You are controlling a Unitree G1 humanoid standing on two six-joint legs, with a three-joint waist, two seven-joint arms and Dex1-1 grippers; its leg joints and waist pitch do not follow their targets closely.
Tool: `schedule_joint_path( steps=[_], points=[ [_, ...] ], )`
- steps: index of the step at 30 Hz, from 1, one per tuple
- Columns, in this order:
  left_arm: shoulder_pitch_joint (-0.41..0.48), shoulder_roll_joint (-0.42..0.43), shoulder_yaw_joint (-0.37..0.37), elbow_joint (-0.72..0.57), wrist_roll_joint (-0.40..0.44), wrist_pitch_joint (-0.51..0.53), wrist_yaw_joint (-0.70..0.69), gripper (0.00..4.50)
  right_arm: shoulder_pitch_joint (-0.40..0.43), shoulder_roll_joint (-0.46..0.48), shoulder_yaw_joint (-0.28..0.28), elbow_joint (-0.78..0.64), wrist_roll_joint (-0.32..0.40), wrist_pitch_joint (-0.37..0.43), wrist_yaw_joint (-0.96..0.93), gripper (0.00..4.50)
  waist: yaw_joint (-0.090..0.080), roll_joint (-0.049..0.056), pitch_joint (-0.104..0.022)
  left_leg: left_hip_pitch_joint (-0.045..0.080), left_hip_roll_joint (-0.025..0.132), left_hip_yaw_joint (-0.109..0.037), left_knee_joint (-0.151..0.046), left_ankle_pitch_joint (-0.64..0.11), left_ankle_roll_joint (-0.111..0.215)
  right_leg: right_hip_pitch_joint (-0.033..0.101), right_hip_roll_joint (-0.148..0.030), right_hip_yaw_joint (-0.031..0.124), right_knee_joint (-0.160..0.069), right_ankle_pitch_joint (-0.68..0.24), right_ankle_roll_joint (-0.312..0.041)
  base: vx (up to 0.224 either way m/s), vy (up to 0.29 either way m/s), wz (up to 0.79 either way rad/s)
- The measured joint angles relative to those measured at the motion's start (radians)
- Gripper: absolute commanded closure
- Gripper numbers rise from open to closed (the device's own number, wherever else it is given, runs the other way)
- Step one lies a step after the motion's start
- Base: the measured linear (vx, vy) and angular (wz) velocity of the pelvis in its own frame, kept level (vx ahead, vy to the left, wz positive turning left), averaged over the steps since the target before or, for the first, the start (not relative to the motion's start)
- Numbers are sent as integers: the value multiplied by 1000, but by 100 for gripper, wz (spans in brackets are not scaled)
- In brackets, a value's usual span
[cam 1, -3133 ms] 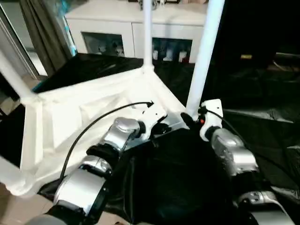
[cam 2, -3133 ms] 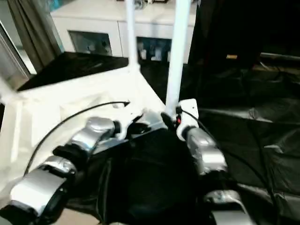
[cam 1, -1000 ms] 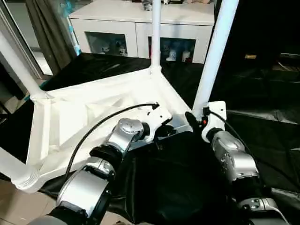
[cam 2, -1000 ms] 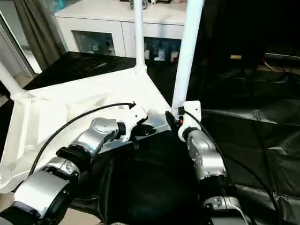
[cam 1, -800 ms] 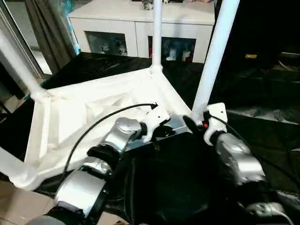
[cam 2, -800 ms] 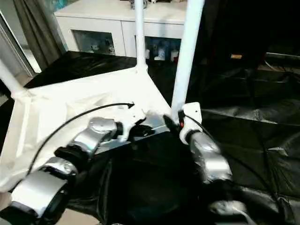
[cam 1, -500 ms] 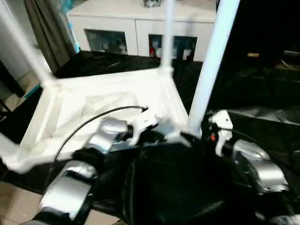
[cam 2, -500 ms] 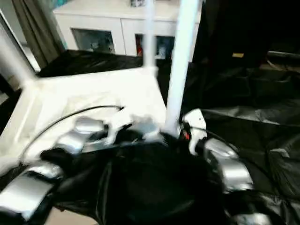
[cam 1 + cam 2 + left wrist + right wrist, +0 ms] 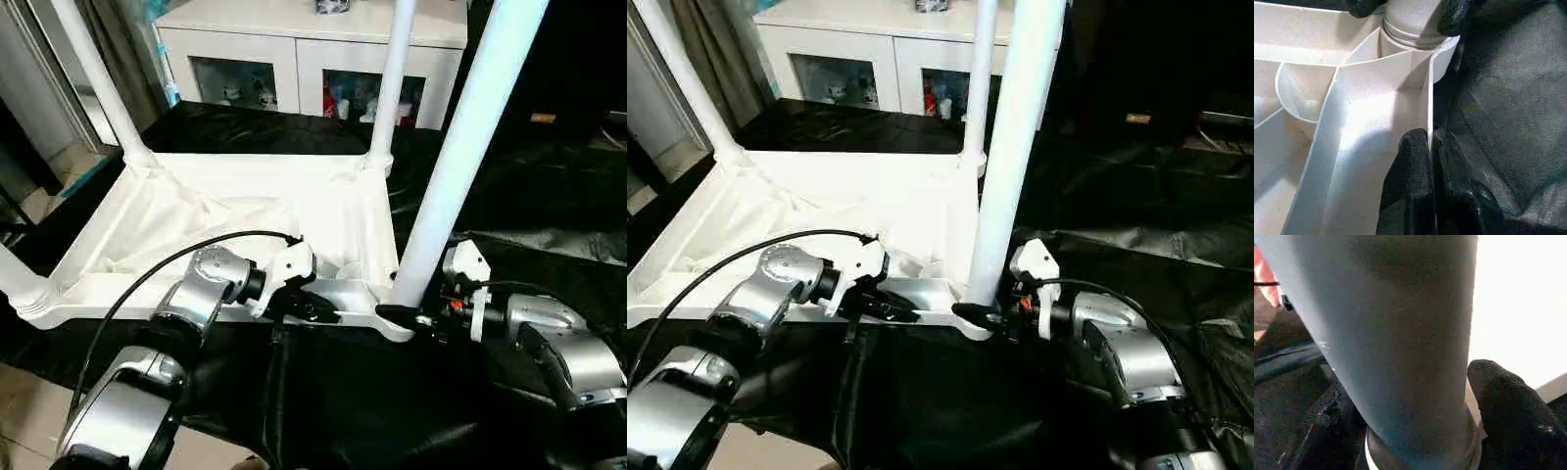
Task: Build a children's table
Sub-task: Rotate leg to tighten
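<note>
The white children's table (image 9: 235,211) lies upside down on a black sheet with its legs pointing up. The near right leg (image 9: 460,147) rises from the corner socket closest to me. My right gripper (image 9: 407,315) is closing around that leg's base; in the right wrist view black fingers (image 9: 1508,416) are on either side of the leg (image 9: 1400,333). My left gripper (image 9: 313,308) is shut on the table's near rim, a little left of that corner. In the left wrist view its fingers (image 9: 1415,176) pinch the thin rim wall (image 9: 1428,98). Other legs stand at the far right (image 9: 387,88), far left (image 9: 98,78) and near left (image 9: 15,279).
A white cabinet with glass-fronted shelves (image 9: 304,59) stands behind the table. The black sheet (image 9: 549,196) spreads wrinkled to the right and under my arms. A curtain (image 9: 118,49) hangs at the back left, and bare floor (image 9: 20,411) shows at the lower left.
The table has swung round with both grippers holding it. Its near right corner has come closer to me, and its near edge now runs straight across the view.
</note>
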Motion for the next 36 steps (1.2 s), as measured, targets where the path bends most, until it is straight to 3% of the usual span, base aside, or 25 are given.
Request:
schedule_joint_path(
  steps=[3, 7, 12, 19, 23, 24, 29, 30, 36],
  points=[
    [6, 0, 0, -13, -4, 9, -3, 450, 2, 1, 3, -9, 2, 4, 2, 189, 0, 0, 0, 0, 0, 0, 0, 0, 0, 0, 0, 0, 0, 0, 0, 0, 0, 0],
    [14, -2, 0, -23, -3, 20, 24, 450, 16, 20, -4, -19, -12, 0, -36, 196, -1, -1, 0, 1, 0, 0, 0, 0, 0, 0, 0, 0, 1, 0, 0, 0, 0, 0],
    [-19, -68, 12, 32, 36, 26, 236, 450, -17, 145, -71, 75, -69, -46, -313, 203, -22, -4, 0, 3, -1, 0, 2, 0, 0, 3, -1, 2, 1, 1, -1, 0, 0, 0],
    [-65, -148, 15, 114, 70, 37, 419, 450, -46, 255, -112, 122, -117, -50, -589, 203, -25, -7, -5, 7, -2, -1, 2, 0, 0, 7, -1, 2, -1, 0, 1, 0, 0, 0],
    [-100, -194, 18, 178, 90, 36, 536, 450, -103, 357, -147, 195, -172, -74, -810, 203, -30, -6, -8, 9, -3, -1, 2, 0, 0, 8, -1, 2, -2, -2, 5, 0, 0, 0],
    [-107, -201, 22, 191, 90, 36, 548, 450, -113, 371, -151, 208, -181, -82, -842, 147, -31, -5, -8, 9, -3, -1, 2, 0, 0, 8, -1, 3, -2, -3, 5, 0, 0, 0],
    [-108, -197, 23, 189, 89, 33, 521, 450, -99, 351, -147, 195, -185, -84, -774, 113, -31, -6, -8, 8, -3, -2, 1, 0, 0, 8, -1, 2, -2, -2, 5, 0, 0, 0],
    [-108, -193, 22, 187, 87, 29, 501, 450, -92, 331, -141, 185, -185, -85, -735, 91, -31, -6, -8, 8, -3, -2, 1, 0, 0, 8, -1, 2, -2, -2, 4, 0, 0, 0],
    [-80, -124, 21, 144, 60, -7, 353, 450, -37, 191, -80, 117, -136, -94, -444, 79, -23, -5, -8, 5, -1, -2, -2, 0, 0, 4, 0, 0, -1, 1, 1, 0, 0, 0]
  ],
)
